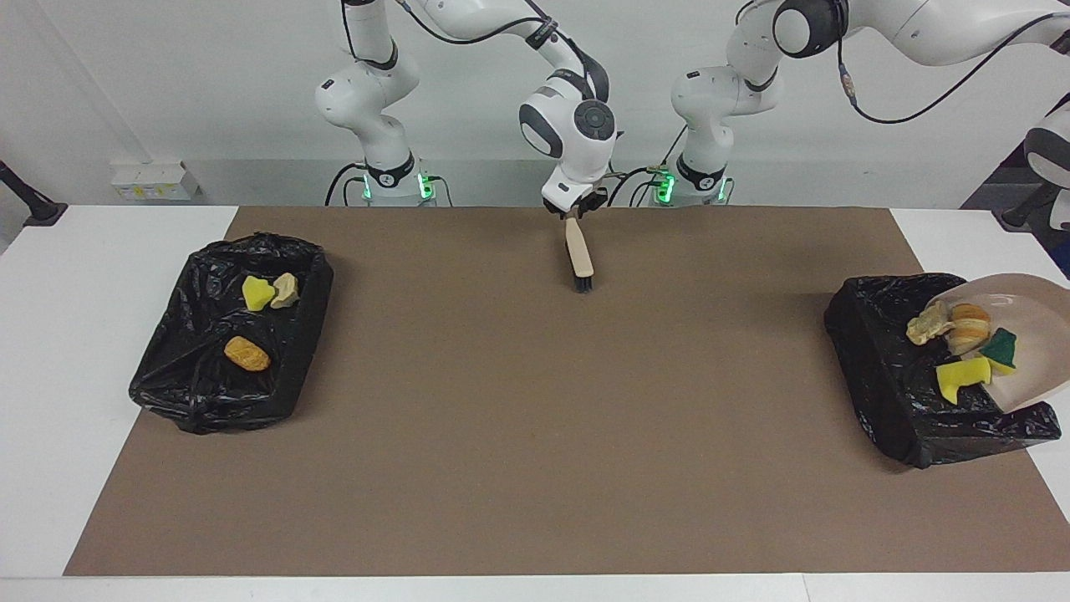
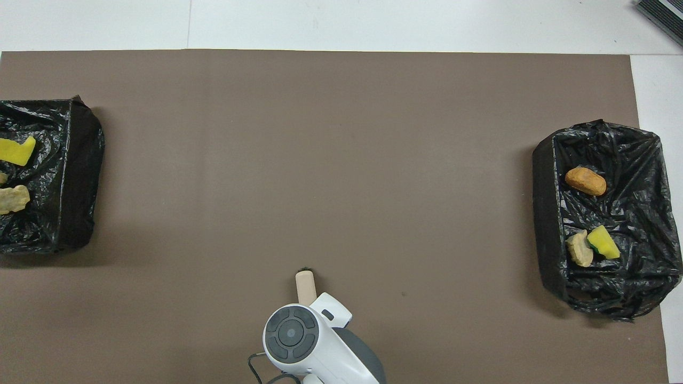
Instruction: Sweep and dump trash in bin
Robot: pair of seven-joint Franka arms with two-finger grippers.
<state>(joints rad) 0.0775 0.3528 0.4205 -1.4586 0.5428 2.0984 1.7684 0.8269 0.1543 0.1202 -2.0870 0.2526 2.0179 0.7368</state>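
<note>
Dumping stage, nearly done: three trash pieces (image 1: 259, 294) lie in the right arm's-end bin (image 1: 288, 393), four (image 1: 961, 334) slide from the tilted dustpan (image 1: 1036, 351) into the other bin (image 1: 878, 376), left hand unseen, right hand (image 1: 575, 209) loosely holding the brush (image 1: 578, 255).

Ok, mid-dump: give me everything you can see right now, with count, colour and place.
table: one, white.
mat: one, brown, on the table.
bins: two, lined with black bags; one at the right arm's end, one at the left arm's end.
trash in right-end bin: three; yellow sponge, pale lump, orange lump.
trash at left-end bin: four, sliding off the dustpan's lip; pale wad, orange bread lump, green-backed sponge, yellow sponge piece.
dustpan: one, beige, tilted over the left-end bin.
brush: one, beige, black bristles, hanging under the right gripper.
right gripper: at the brush's handle.
left gripper: out of frame, shut on the dustpan.
</note>
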